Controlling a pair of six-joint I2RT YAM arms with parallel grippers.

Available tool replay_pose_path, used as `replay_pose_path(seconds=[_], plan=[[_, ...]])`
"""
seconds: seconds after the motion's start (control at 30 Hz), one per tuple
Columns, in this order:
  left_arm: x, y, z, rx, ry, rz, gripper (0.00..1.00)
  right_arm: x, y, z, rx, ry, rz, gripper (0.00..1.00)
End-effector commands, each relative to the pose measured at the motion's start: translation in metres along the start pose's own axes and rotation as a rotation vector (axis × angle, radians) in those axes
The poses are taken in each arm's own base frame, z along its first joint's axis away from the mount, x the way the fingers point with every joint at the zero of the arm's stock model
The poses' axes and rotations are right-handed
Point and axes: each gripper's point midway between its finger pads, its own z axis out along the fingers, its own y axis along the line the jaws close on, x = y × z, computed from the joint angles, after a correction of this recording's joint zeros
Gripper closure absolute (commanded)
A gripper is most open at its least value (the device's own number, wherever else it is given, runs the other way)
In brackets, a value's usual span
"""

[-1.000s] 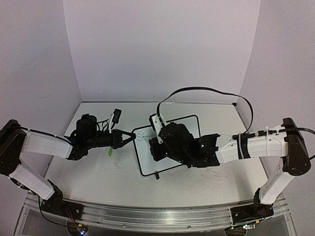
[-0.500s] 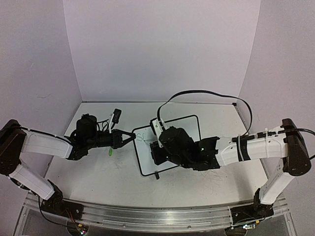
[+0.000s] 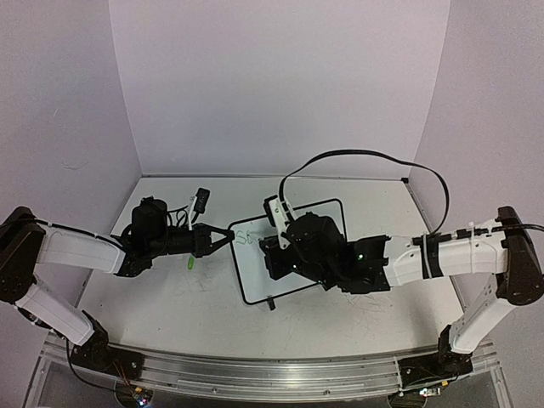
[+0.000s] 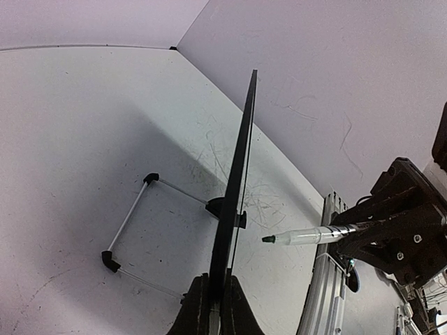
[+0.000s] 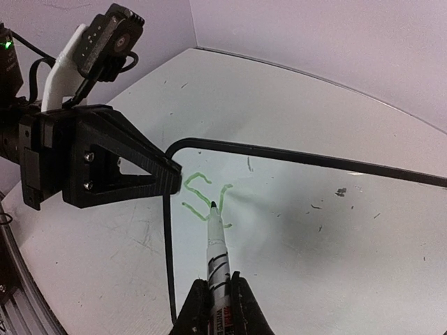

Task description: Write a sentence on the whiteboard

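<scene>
I have my left end effector (image 3: 226,237) clamped shut on the edge of the whiteboard (image 3: 255,272), propped mid-table (image 3: 170,297), and my right end effector (image 5: 214,300) closed on a marker (image 5: 215,241), tip by the green letters (image 5: 199,195).

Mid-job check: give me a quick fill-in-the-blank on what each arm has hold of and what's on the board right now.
The left pincer is shut on the edge of the ___.
The right pincer is shut on a ___.
The writing on the board is ___ in colour.
Missing words: whiteboard; marker; green.
</scene>
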Motion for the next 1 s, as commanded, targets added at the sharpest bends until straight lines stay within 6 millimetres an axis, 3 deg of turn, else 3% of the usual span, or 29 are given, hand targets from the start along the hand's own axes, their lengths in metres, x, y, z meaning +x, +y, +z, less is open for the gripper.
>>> replay_pose_path(seconds=[0.0, 0.67, 0.97], plan=[[-0.030, -0.017, -0.005, 0.034, -0.076, 0.064, 1.00, -0.022, 0.010, 0.005, -0.018, -0.052, 0.009, 1.00], [-0.030, -0.018, -0.006, 0.035, -0.074, 0.070, 1.00, -0.013, 0.006, 0.017, 0.033, -0.020, -0.005, 1.00], [-0.031, -0.018, -0.006, 0.033, -0.074, 0.070, 1.00, -0.006, -0.008, 0.015, 0.109, 0.002, 0.004, 1.00]])
